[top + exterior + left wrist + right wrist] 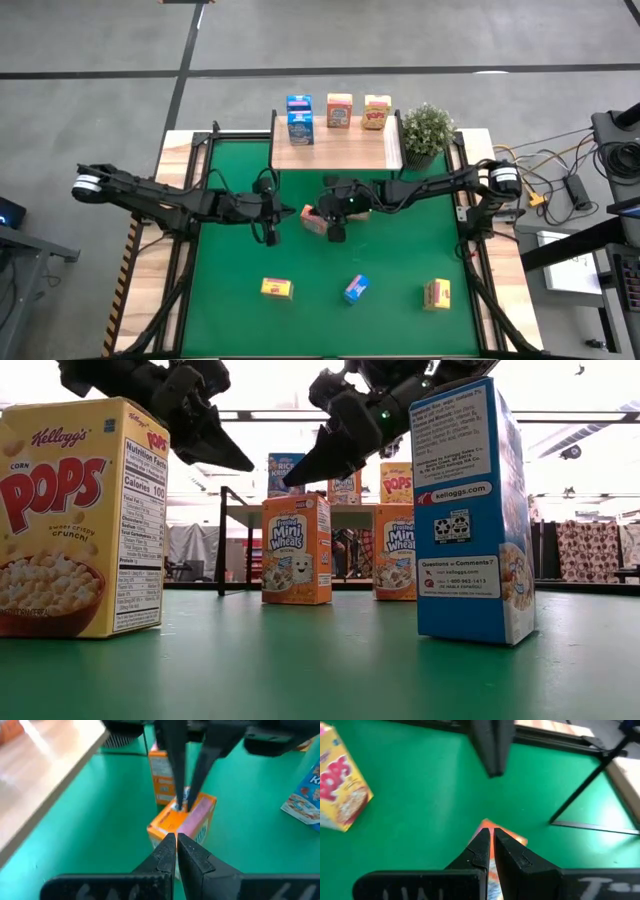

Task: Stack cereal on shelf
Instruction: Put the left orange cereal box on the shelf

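Observation:
Two orange-red cereal boxes stand on the green mat between my grippers, one [315, 219] [296, 550] [182, 820] directly beneath the right gripper, the other [397, 550] [162, 775] beside it. My left gripper [292, 212] [176, 845] is shut and hovers to the left of the first box, apart from it. My right gripper [328, 216] [491, 840] is shut, with its tips at that box's top. The shelf [340, 148] carries two blue boxes [299, 118], an orange one [339, 110] and a yellow one [376, 112]. Two yellow boxes [277, 288] [437, 293] and a blue box [356, 289] lie near the mat's near edge. My right gripper slants down from the table's right side, and its shut fingertips [184, 802] meet at the top edge [192, 800] of the orange-red box. Whether they touch it or stand just above it, I cannot tell. The box rests upright on the mat.
A green potted plant [427, 130] stands at the shelf's right end. The shelf's black legs [585, 785] rise from the mat's far side. Bare mat [230, 260] lies between the grippers and the near boxes. Cables and equipment sit beyond the table's right edge.

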Available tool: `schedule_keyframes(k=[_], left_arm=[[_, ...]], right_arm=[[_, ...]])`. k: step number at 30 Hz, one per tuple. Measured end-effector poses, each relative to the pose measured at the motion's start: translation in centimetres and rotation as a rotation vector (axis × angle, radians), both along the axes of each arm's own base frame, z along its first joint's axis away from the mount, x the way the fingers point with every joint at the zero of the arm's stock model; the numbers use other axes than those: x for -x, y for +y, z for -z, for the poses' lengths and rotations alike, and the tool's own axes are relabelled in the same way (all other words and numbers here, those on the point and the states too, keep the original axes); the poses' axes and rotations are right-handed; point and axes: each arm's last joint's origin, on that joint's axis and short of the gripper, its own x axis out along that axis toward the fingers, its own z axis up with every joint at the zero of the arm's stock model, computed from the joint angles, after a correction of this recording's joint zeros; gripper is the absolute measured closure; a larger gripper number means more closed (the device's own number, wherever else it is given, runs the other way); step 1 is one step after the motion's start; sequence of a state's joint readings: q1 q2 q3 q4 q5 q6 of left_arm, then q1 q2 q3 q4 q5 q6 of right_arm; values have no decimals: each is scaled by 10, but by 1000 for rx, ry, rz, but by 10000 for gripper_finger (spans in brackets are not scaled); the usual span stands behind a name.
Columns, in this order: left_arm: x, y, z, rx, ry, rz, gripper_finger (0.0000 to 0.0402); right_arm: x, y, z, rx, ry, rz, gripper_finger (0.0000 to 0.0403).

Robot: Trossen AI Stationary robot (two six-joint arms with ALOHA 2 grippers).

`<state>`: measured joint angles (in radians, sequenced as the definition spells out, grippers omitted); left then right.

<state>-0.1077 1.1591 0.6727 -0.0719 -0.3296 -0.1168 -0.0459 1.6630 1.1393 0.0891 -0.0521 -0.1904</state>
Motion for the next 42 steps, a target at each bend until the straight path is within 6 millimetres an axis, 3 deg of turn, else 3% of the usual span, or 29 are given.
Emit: schedule_keyframes(k=[14,20,27,31,42], left_arm=[[2,-8,2,34,18,41,402],[2,-8,2,33,18,42,402],[2,-8,2,33,17,42,402],[1,-8,2,33,16,41,402],[1,-8,2,14,19,52,402]], right_arm=[[18,42,-9,-112,277,-25,390],[19,44,-13,-217,322,58,390],[14,43,-28,-195,269,90,379],[12,41,-30,-140,252,139,337],[2,39,-24,-123,198,244,160]])
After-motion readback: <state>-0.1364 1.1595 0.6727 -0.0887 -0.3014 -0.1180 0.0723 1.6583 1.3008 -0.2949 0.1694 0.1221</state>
